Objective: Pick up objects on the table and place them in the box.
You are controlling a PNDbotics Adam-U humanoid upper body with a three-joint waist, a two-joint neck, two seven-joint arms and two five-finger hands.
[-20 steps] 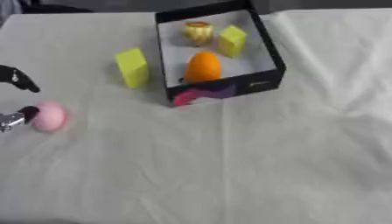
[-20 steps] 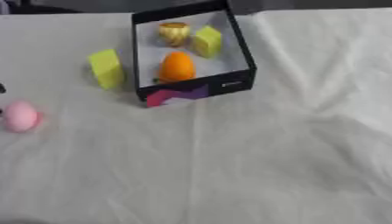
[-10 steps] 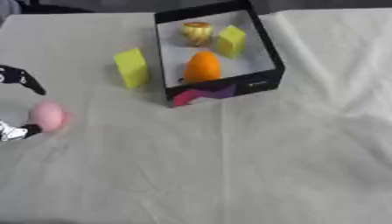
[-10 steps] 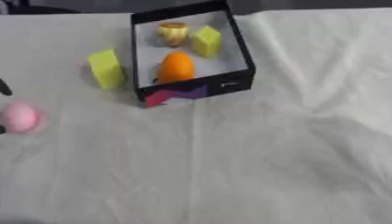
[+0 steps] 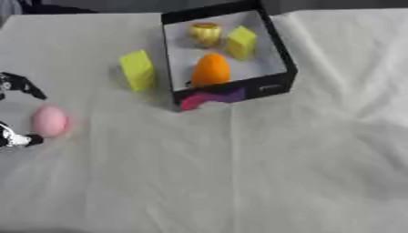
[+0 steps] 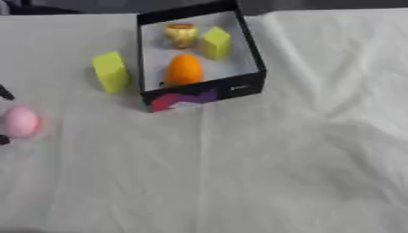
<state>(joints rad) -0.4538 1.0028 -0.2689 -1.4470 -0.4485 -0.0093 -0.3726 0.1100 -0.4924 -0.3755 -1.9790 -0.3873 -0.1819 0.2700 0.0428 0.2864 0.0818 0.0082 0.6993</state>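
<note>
At the far left edge, the left hand (image 5: 16, 111) is spread open around a pink ball (image 5: 49, 121), one finger above it and one below, not clearly touching; yellow block (image 5: 137, 70) stands just left of the box (image 5: 271, 50); inside sit an orange (image 5: 210, 70), a yellow cube (image 5: 241, 42) and a gold cup (image 5: 205, 33); everything's on a white cloth (image 5: 263, 164); right hand's out of sight.

Left hand (image 5: 17, 86), partly shown at the left edge of the left eye view: slim black finger segments with silver-white joints, glossy dark casing, a pale metallic segment behind the black tip on the lower digit; no cables, screws or markings discernible.
</note>
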